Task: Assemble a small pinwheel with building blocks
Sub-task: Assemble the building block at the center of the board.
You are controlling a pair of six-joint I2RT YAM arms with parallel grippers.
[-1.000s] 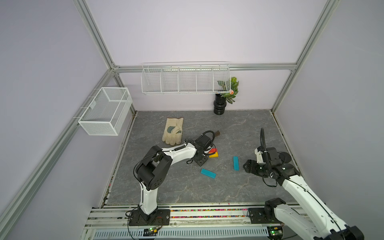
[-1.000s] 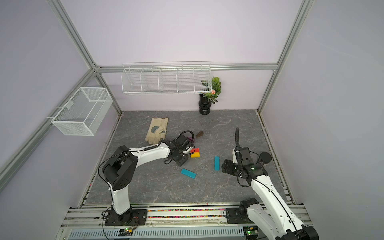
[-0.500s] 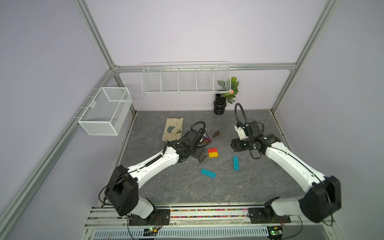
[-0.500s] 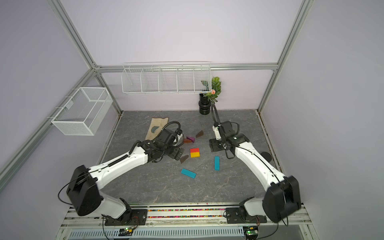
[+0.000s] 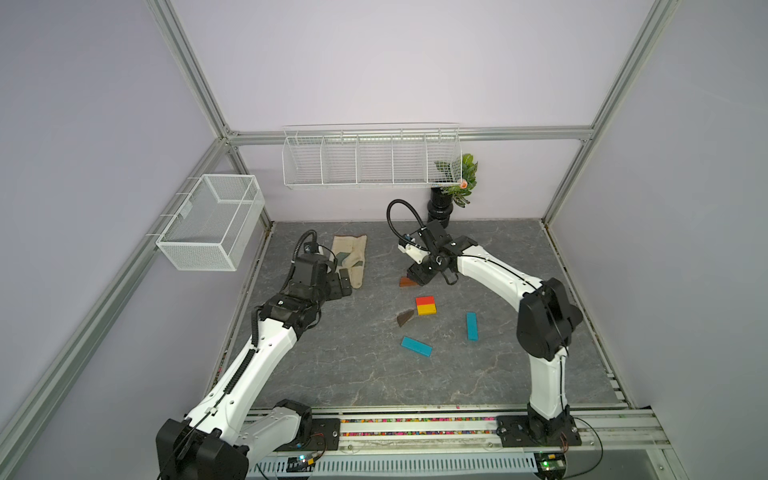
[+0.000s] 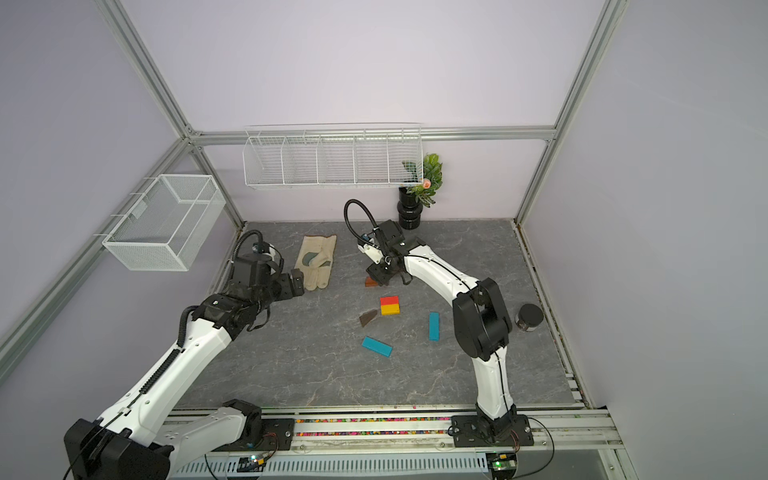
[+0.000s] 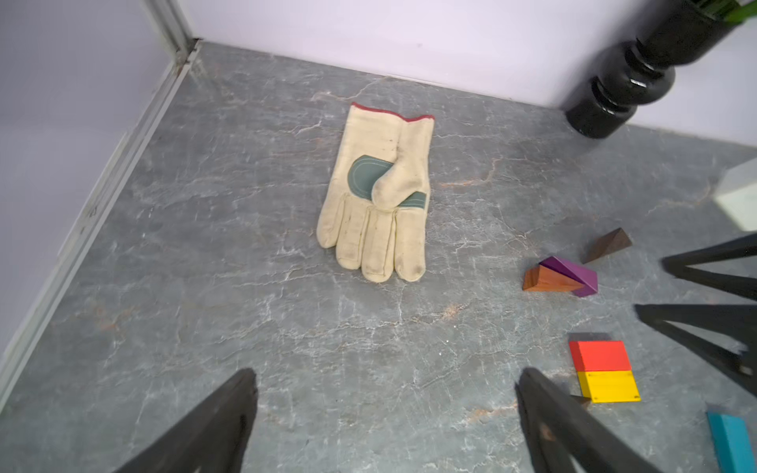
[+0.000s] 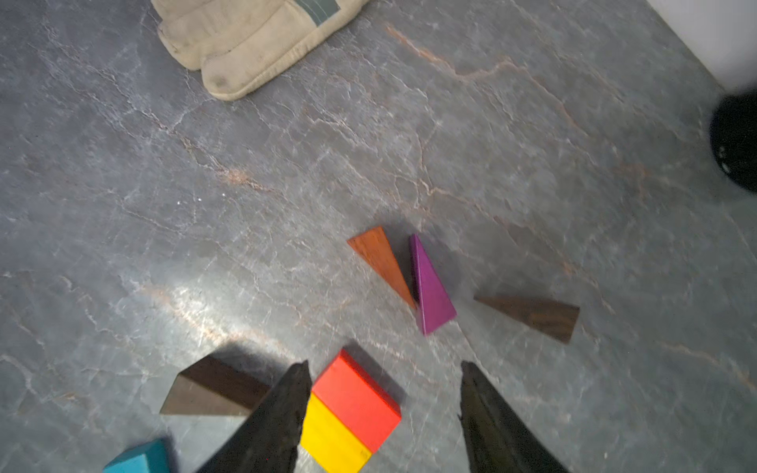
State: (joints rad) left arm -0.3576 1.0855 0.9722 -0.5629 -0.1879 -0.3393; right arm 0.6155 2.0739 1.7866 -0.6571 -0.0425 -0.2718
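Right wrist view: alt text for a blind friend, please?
The right gripper stands open and empty, its black fingers framing a red-and-yellow square on a grey table. Nearby, an orange-brown wedge touches a purple wedge; one dark wedge lies beside the square, a second dark wedge farther off. A teal bar and cream glove show at the edges.

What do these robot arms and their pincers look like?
Both are white-shelled arms with bulky black joints: the left arm and right arm. A black cable loops above each wrist. The left gripper and right gripper have black, tapering, pointed fingers.
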